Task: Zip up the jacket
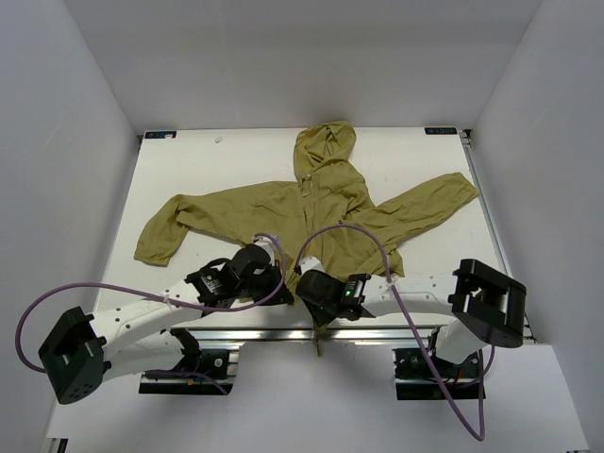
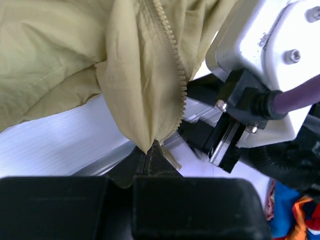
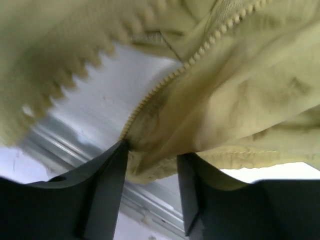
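Note:
The olive jacket (image 1: 311,212) lies spread on the white table (image 1: 217,175), hood at the far side, sleeves out to both sides. Both grippers meet at its bottom hem by the near table edge. My left gripper (image 1: 274,276) is shut on the bottom corner of one front panel (image 2: 149,148), right beside the light zipper teeth (image 2: 178,90). My right gripper (image 1: 304,283) is open; the other panel's hem (image 3: 150,165) bunches between its fingers (image 3: 107,190), with zipper teeth (image 3: 200,55) running up from the left finger. No slider shows.
The right arm's white wrist housing (image 2: 265,45) and purple cable (image 2: 295,100) sit close to my left gripper. The table's metal front rail (image 1: 311,332) runs just under the hem. White walls enclose the table on three sides.

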Robot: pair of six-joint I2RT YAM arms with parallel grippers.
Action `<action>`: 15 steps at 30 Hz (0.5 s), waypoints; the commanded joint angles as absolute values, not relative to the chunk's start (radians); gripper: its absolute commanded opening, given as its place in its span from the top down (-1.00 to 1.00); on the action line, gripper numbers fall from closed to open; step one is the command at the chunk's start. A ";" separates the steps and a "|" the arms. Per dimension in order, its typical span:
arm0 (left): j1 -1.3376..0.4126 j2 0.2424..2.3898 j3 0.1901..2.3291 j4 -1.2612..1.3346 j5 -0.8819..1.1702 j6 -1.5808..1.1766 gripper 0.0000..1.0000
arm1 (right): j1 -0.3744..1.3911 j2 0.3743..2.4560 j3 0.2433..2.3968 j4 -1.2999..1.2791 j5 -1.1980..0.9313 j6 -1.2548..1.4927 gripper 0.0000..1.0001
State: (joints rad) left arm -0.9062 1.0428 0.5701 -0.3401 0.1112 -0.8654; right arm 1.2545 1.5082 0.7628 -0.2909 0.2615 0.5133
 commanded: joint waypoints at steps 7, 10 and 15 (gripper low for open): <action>-0.896 1.023 0.578 -0.377 0.051 -0.873 1.00 | 1.284 1.643 0.798 -0.446 0.394 0.627 1.00; -0.893 1.020 0.577 -0.365 0.051 -0.868 1.00 | 1.279 1.620 0.802 -0.437 0.431 0.629 1.00; -0.887 1.015 0.594 -0.310 0.046 -0.864 1.00 | 1.163 1.401 0.755 -0.310 0.367 0.566 1.00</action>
State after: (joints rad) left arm -0.8955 1.0420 0.5690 -0.3569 0.0650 -0.8692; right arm 1.2427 1.5299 0.7959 -0.3275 0.3679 0.5983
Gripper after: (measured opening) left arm 0.026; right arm 0.014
